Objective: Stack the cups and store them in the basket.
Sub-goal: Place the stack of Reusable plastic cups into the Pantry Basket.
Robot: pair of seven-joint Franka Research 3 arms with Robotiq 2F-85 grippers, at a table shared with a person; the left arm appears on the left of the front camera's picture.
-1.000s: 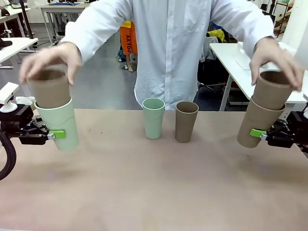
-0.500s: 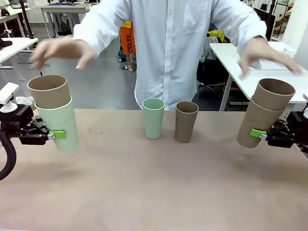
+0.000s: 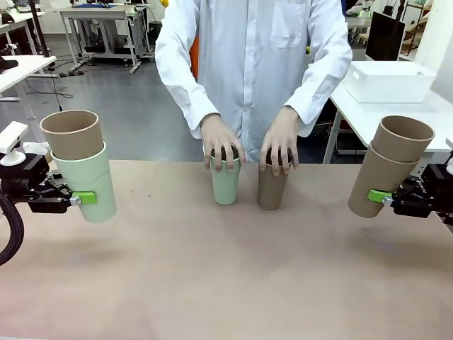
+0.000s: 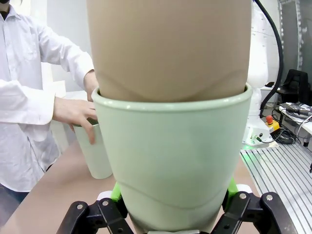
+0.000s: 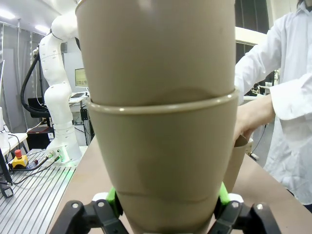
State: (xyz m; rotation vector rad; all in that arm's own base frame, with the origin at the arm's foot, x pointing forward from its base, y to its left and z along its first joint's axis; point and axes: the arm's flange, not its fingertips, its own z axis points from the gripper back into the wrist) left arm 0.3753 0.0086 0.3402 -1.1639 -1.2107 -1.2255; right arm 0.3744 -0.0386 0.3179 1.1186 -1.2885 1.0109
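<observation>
Front view: the left fingers (image 3: 83, 197) are clamped on a held mint cup (image 3: 90, 185), tilted at the left end of the counter (image 3: 226, 276), with a nested tan cup (image 3: 71, 134) inside. One green pad shows; the far finger is hidden. The right fingers (image 3: 379, 195) clamp a tan outer cup (image 3: 379, 178) carrying an inner tan cup (image 3: 400, 139). One hand (image 3: 221, 145) covers the standing mint cup (image 3: 226, 185), the other hand (image 3: 281, 145) the standing tan cup (image 3: 273, 190). The basket (image 3: 388, 81) sits on a far table, its inside unseen.

Left wrist view: both pads flank the held mint cup's base, which half hides the standing mint cup. The nested tan cup's top is cut off.

Right wrist view: both pads grip the tan outer cup. The standing tan cup shows as a sliver behind it.
</observation>
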